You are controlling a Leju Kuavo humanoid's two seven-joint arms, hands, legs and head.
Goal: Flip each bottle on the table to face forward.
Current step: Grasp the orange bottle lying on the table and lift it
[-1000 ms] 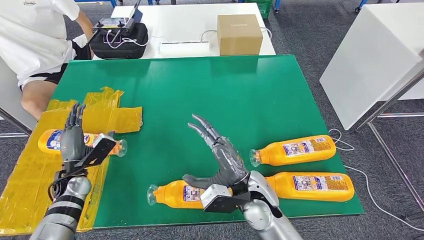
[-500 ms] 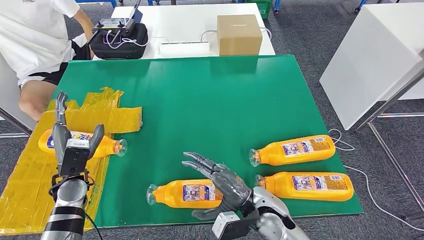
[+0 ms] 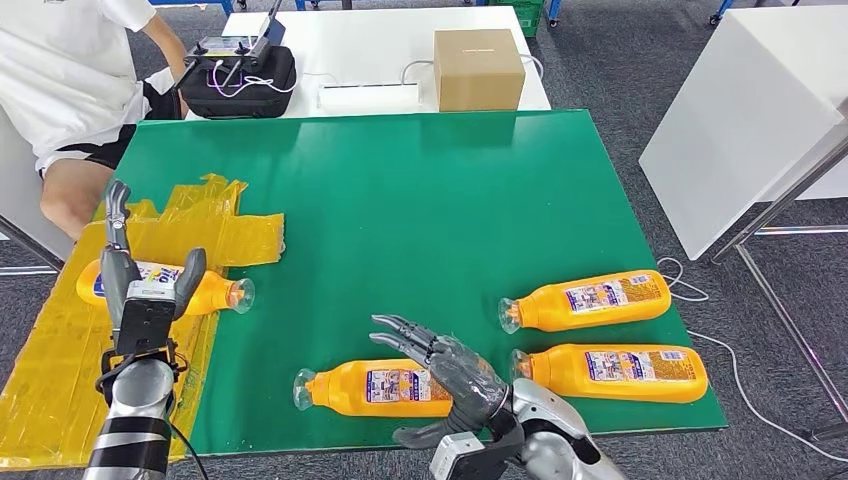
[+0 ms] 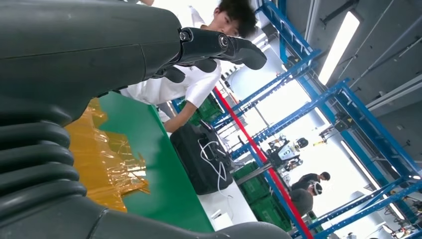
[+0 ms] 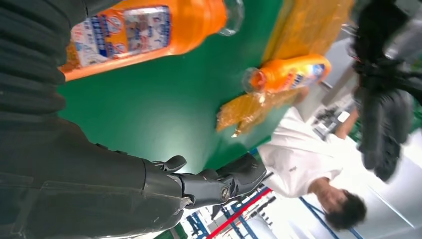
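Several orange bottles lie on their sides on the green table (image 3: 400, 190). One bottle (image 3: 375, 388) lies at the near edge, its label up; it shows as the near bottle (image 5: 149, 30) in the right wrist view. My right hand (image 3: 450, 375) hovers over its wide end, fingers spread, holding nothing. Two more bottles (image 3: 588, 300) (image 3: 615, 372) lie to the right. A fourth bottle (image 3: 205, 290) rests on yellow film at the left, seen too as the far bottle (image 5: 288, 74). My left hand (image 3: 140, 285) stands raised in front of it, fingers apart and empty.
Crumpled yellow film (image 3: 200, 225) covers the table's left part. A person in a white shirt (image 3: 70, 70) sits at the far left. Behind the green table are a black case (image 3: 240, 75) and a cardboard box (image 3: 478, 68). A white table (image 3: 740, 120) stands to the right.
My right hand dropped from a raised pose down over the near bottle's wide end. My left hand turned upright and rose in front of the left bottle. The bottles did not move.
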